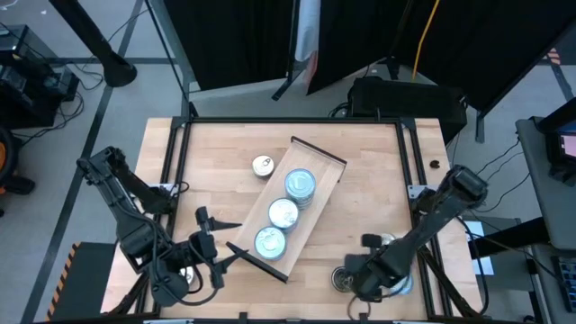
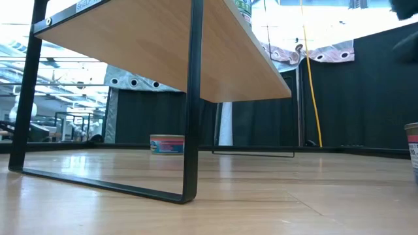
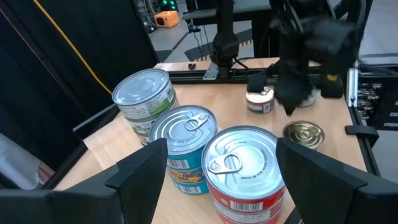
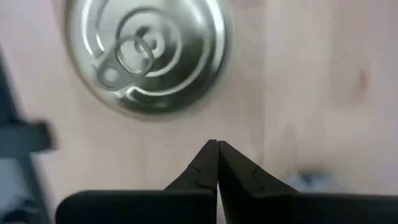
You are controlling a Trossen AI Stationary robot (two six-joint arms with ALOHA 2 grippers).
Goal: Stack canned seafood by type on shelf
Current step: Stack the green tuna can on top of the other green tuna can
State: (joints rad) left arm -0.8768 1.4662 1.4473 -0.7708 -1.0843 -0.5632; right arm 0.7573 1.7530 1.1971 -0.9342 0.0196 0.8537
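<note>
On your shelf (image 1: 326,171), lying diagonally mid-table, stand three tin stacks (image 1: 283,213). One silver tin (image 4: 148,56) lies just beside the right gripper (image 4: 216,163), whose fingers are pressed together, empty. The left gripper (image 1: 216,247) gapes wide at the shelf's near end, holding nothing.

Three tin stacks (image 1: 283,213) on the diagonal shelf (image 1: 326,173); lone tin (image 1: 263,166) just beside it.

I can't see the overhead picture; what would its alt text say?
A long light wooden shelf lies diagonally on a butcher-block table, carrying three stacks of blue-topped round tins. A silver-topped tin sits beside it. The left gripper hovers open near the shelf's near end; the right gripper is shut.
</note>
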